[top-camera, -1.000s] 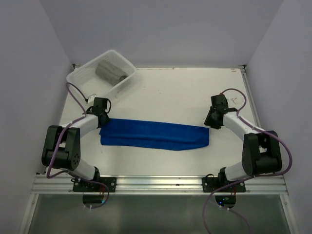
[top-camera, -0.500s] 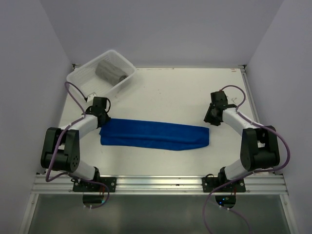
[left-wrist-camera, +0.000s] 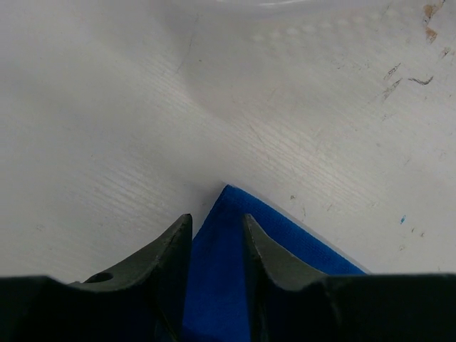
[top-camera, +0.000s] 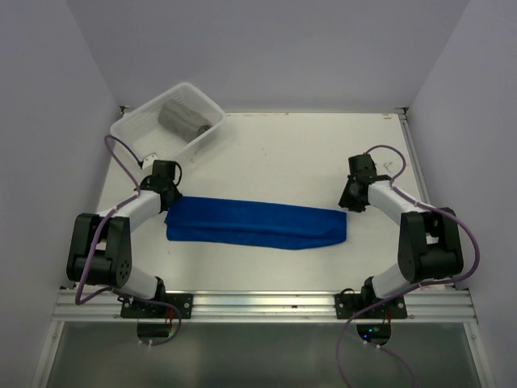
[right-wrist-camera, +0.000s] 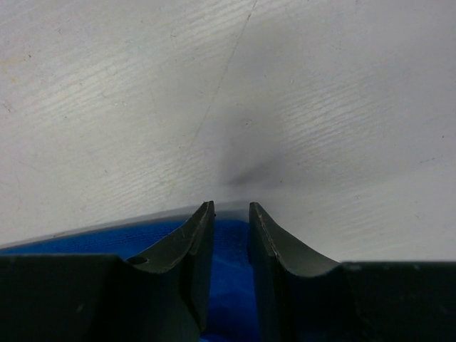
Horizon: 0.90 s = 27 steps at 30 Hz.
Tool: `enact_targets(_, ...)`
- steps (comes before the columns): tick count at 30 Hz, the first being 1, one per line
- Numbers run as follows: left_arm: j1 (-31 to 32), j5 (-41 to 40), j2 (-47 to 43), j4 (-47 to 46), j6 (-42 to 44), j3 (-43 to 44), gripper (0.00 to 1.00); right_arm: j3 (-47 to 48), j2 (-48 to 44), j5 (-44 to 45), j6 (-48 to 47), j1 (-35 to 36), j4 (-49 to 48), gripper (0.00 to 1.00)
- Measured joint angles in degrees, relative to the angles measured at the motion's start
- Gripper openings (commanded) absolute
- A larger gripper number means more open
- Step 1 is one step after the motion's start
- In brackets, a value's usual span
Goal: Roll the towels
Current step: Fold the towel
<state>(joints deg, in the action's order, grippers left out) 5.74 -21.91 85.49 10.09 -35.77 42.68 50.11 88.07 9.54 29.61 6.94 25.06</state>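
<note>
The blue towel (top-camera: 257,224) lies folded into a long strip across the middle of the table. My left gripper (top-camera: 167,196) hangs over its far left corner; in the left wrist view its fingers (left-wrist-camera: 217,219) stand a little apart with the blue corner (left-wrist-camera: 217,285) flat between and beneath them. My right gripper (top-camera: 349,204) is at the far right end; in the right wrist view its fingers (right-wrist-camera: 231,206) are slightly apart over the towel's edge (right-wrist-camera: 231,271). Neither grips cloth. The grey towel (top-camera: 182,117) lies bunched in the basket.
The translucent white basket (top-camera: 133,129) stands at the far left corner, just behind my left gripper. Walls close in the table on the left, back and right. A metal rail (top-camera: 266,303) runs along the near edge.
Both grippers have stayed almost still at the towel's end corners. The blue towel has stayed in place.
</note>
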Motion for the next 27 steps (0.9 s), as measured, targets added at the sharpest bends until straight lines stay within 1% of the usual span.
enact_targets(10, -0.44, 0.33, 0.0, -0.02, 0.0, 1.22, 0.38, -2.38, 1.22, -0.04, 0.02, 0.0, -0.55, 0.29)
enact_targets(18, -0.44, 0.7, 0.0, -0.17, 0.0, 1.64, 0.39, -2.49, 1.33, 0.0, 0.28, 0.0, -0.98, 0.29)
enact_targets(27, -0.44, 0.74, 0.0, -0.2, 0.0, 1.64, 0.39, -2.89, 0.81, 0.0, 1.29, 0.02, -1.25, 0.34)
